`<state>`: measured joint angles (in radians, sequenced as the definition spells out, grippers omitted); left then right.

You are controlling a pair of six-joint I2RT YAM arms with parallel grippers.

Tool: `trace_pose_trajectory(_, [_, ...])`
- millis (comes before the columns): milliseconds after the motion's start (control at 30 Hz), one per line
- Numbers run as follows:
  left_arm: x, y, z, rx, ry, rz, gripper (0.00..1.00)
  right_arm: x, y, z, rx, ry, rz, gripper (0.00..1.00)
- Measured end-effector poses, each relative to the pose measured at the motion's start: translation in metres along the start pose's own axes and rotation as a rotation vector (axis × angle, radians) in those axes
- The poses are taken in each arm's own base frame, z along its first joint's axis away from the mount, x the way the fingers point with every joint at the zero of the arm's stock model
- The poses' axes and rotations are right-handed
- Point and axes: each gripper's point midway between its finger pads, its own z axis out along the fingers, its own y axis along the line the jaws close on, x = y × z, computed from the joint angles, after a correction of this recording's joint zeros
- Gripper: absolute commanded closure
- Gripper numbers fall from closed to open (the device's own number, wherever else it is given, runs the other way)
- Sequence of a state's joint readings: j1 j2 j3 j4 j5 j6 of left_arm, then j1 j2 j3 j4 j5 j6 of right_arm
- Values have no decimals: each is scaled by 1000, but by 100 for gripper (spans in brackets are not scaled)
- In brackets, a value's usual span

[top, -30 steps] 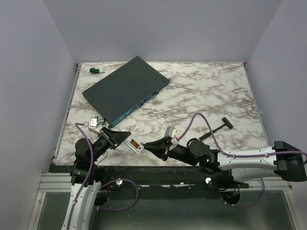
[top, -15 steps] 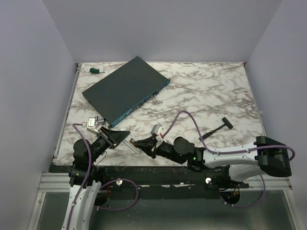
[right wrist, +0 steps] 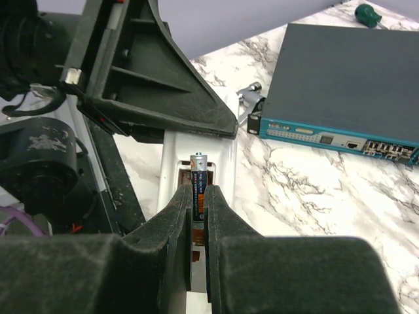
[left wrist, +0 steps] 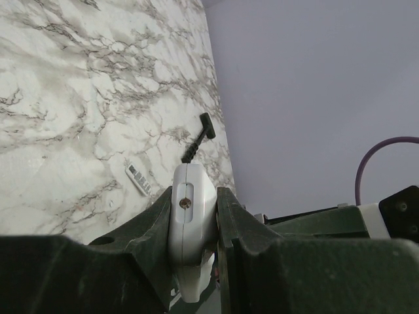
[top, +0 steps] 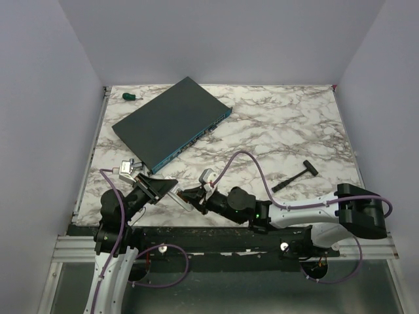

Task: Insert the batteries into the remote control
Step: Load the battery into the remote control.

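Broadest of all, a marble table (top: 275,124). Toward its far left corner, lying diagonally, a dark flat network switch (top: 171,121) with a blue port edge. On the near side of the switch, just past its nearest corner, the left gripper (left wrist: 194,203), fingers pressed tight against both sides of the remote control (left wrist: 190,216). Just right of that, a little farther from the switch, the right gripper (right wrist: 198,196), closed almost to touching and pinching a single battery (right wrist: 198,169) between its pads. Well to the right of the switch and nearer the table's front, a black T-shaped tool (top: 294,176), lying flat and untouched. As for the remote control: a slim white handset held on edge off the marble, back turned to the right gripper. Beyond the switch's far left corner, a small green-handled screwdriver (top: 129,96). Smallest, the remote's battery compartment (right wrist: 185,175), uncovered and brown inside, with the battery lined up along the opening; cannot tell whether seated or merely hovering.
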<state>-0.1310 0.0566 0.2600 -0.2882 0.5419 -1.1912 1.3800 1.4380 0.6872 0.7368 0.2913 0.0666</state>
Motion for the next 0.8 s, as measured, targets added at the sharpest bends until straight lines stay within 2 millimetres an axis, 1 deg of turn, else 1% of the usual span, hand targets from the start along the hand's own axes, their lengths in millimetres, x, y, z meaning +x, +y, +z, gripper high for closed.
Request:
trace_pose_trajectory(133, [0, 3, 0, -15, 0, -7, 100, 7, -2, 3, 17, 15, -5, 98])
trace_pose_trajectory(333, [1, 7, 1, -32, 4, -17, 100, 8, -3, 8, 31, 26, -10, 96])
trace_pose_trajectory(800, [2, 10, 0, -49, 7, -22, 100, 13, -2, 9, 53, 50, -43, 94])
